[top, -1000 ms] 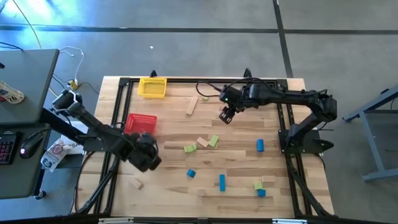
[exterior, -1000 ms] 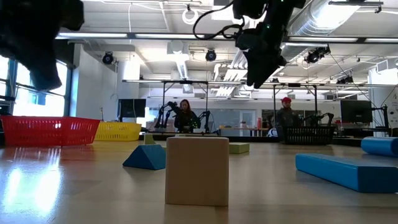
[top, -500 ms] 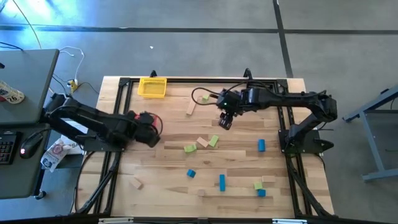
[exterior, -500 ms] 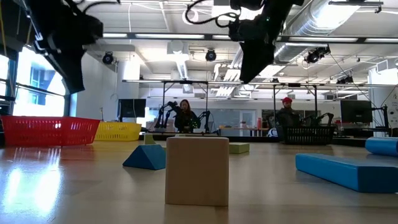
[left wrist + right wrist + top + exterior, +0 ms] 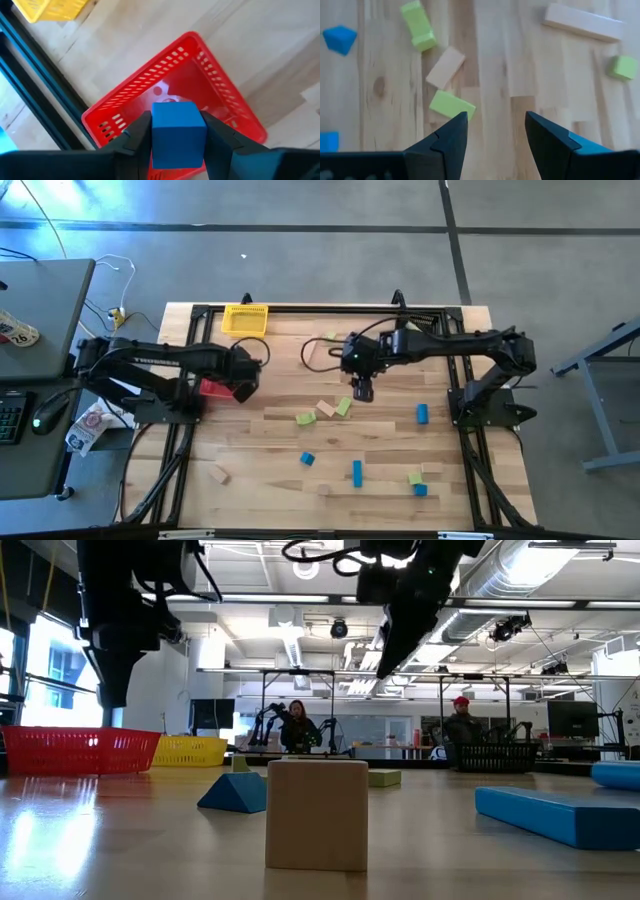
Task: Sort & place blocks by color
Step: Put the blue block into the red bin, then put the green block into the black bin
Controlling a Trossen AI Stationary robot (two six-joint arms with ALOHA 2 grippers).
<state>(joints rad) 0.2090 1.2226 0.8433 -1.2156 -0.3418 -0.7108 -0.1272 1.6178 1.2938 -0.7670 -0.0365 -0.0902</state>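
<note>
My left gripper (image 5: 241, 373) is shut on a blue cube (image 5: 178, 131) and hangs over the red mesh basket (image 5: 150, 70), which stands near the table's left edge (image 5: 214, 388). My right gripper (image 5: 362, 390) is open and holds nothing; it hovers above the middle of the table. In its wrist view (image 5: 496, 125) a light green block (image 5: 451, 105) and a tan block (image 5: 445, 67) lie flat on the wood just beyond the fingers. More blue, green and tan blocks lie scattered toward the near edge. My left gripper pinches the blue cube between its two fingers (image 5: 139, 136), which sit on two opposite side faces (image 5: 155, 135). The fingers come from above, pointing down. The cube is lifted clear, level, over the inside of the red basket.
A yellow basket (image 5: 245, 319) stands at the far left corner. A long tan bar (image 5: 308, 350) lies behind the right gripper. A tan cube (image 5: 318, 812), a blue wedge (image 5: 235, 792) and a blue bar (image 5: 555, 815) lie near the near edge. People stand in the room behind.
My left gripper has swung from the near-left part of the table toward the far edge and now stands over the red basket. My right gripper has moved toward the near edge and slightly left, ending closer to the green and tan blocks in the middle.
</note>
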